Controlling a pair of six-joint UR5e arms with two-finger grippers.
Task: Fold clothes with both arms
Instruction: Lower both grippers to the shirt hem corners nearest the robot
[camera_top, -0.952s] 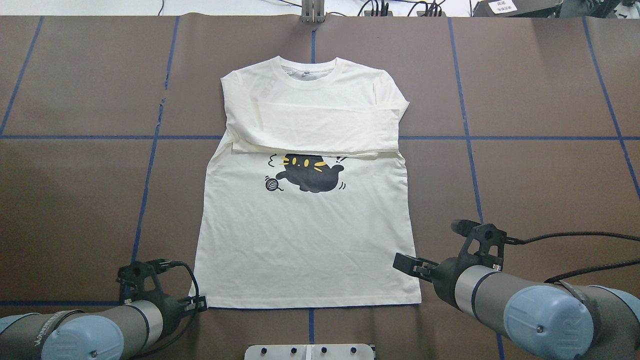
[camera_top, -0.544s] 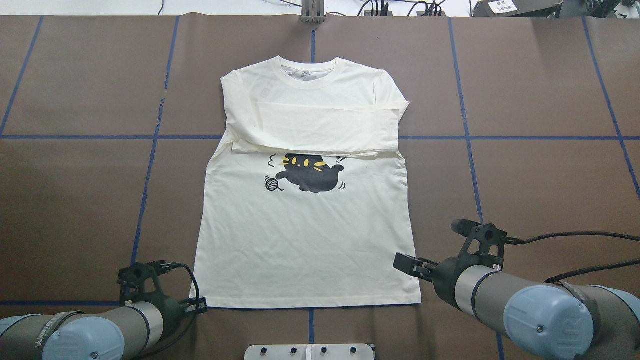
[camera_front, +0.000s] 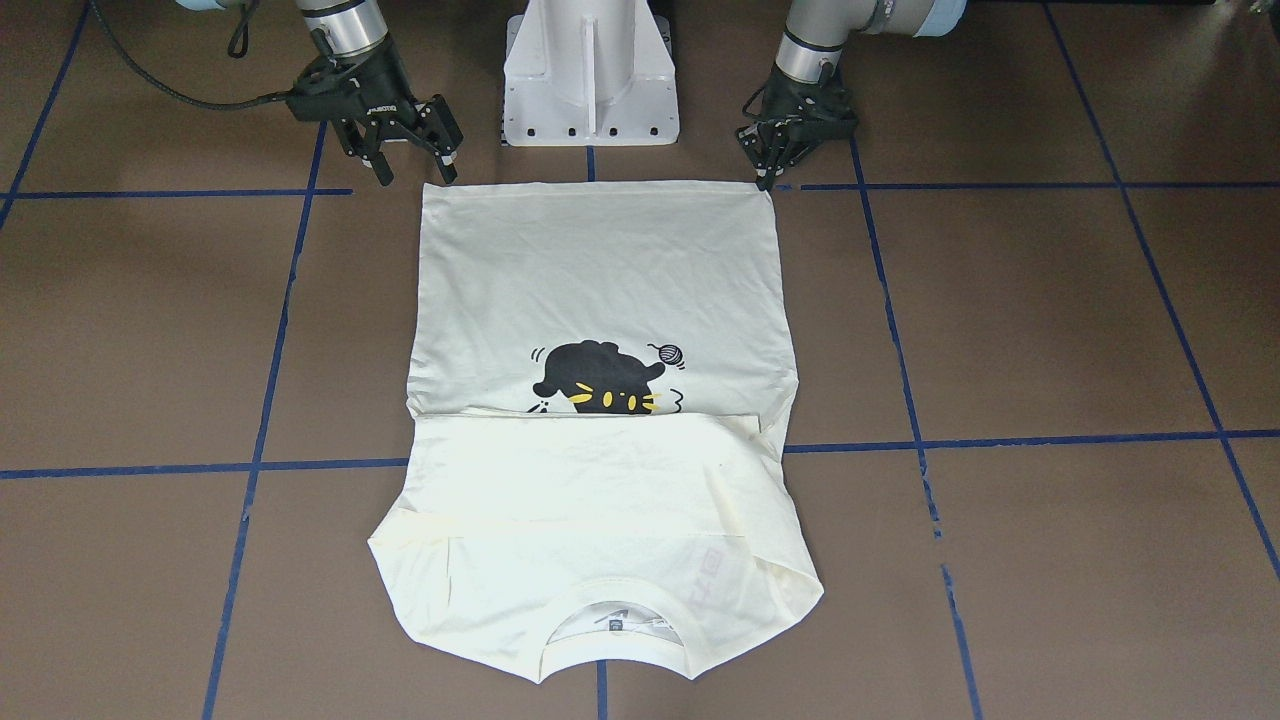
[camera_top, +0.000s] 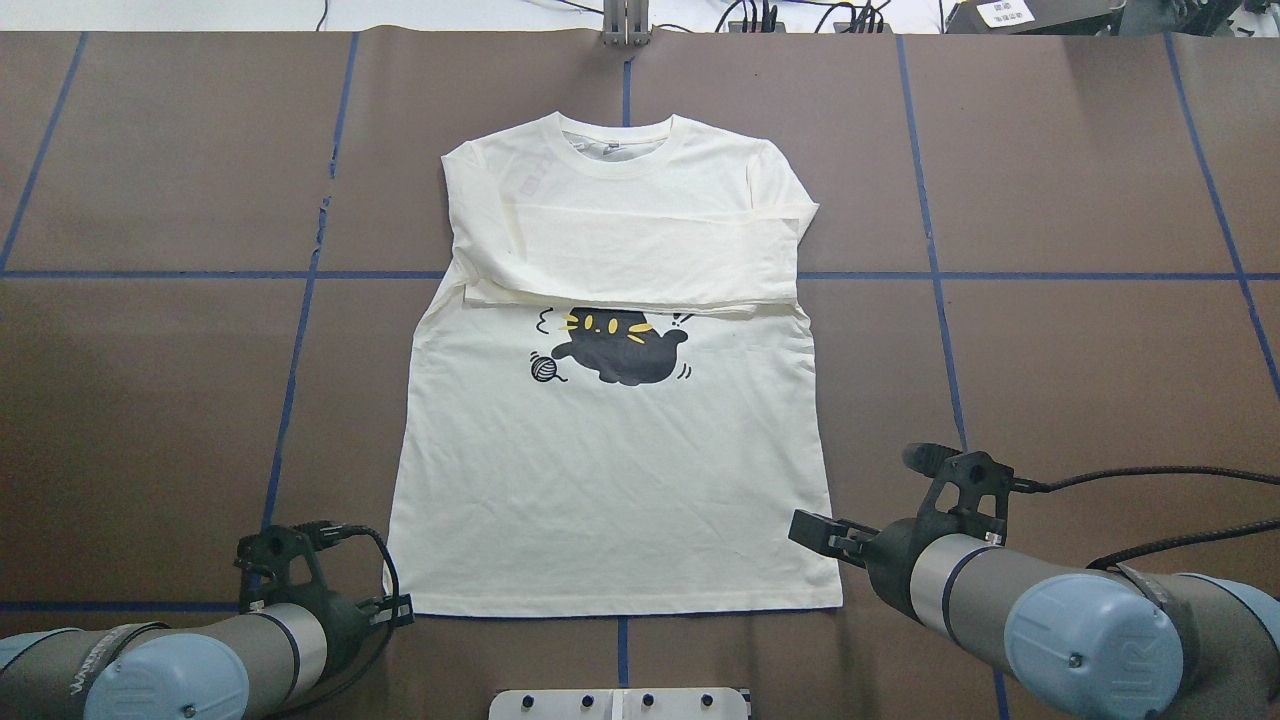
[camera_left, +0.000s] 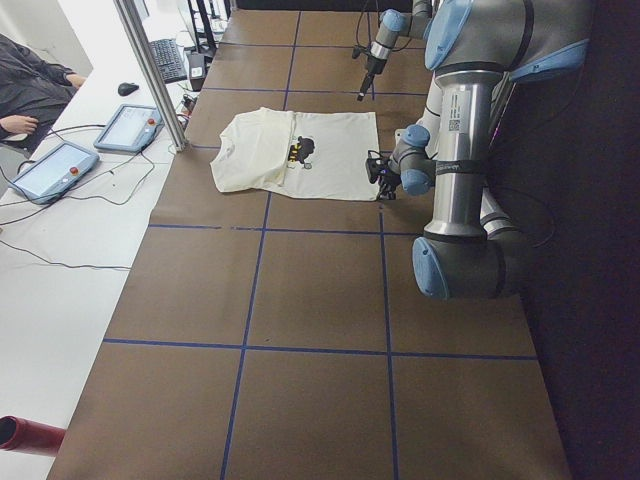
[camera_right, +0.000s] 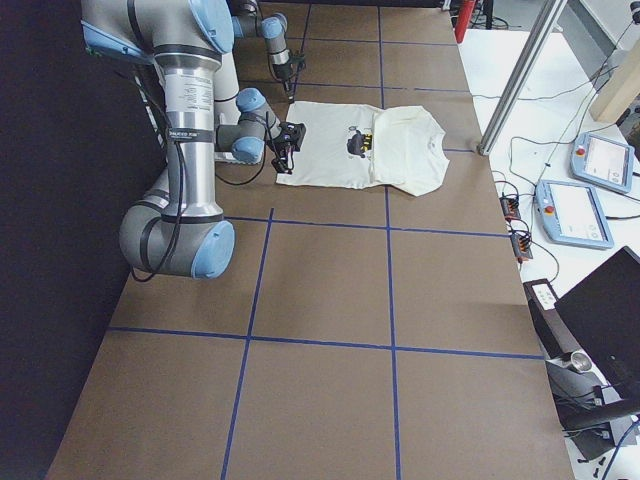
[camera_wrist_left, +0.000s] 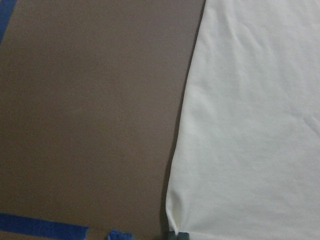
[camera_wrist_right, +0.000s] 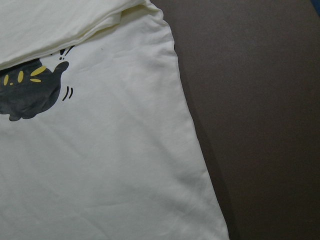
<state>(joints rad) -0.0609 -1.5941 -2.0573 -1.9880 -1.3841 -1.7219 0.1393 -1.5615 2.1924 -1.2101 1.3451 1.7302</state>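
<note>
The cream long-sleeved T-shirt (camera_top: 610, 480) lies flat on the brown table, cat print (camera_top: 620, 350) up, collar far from me, both sleeves folded across the chest. My left gripper (camera_top: 395, 610) is low at the hem's left corner. In the front view its fingers (camera_front: 768, 178) meet at that corner, and in the left wrist view a fingertip (camera_wrist_left: 177, 235) sits at the puckered corner (camera_wrist_left: 172, 222), so it is shut on it. My right gripper (camera_top: 815, 530) is open, fingers spread in the front view (camera_front: 412, 170), just above the hem's right corner.
The white pedestal base (camera_front: 590, 80) stands behind the hem between the arms. Blue tape lines (camera_top: 290, 380) grid the table. An aluminium post (camera_left: 150, 75), tablets (camera_left: 128, 125) and an operator's arm (camera_left: 20, 90) are on the white desk beyond the collar end.
Both grippers have stayed in place near the hem corners. The shirt has not moved.
</note>
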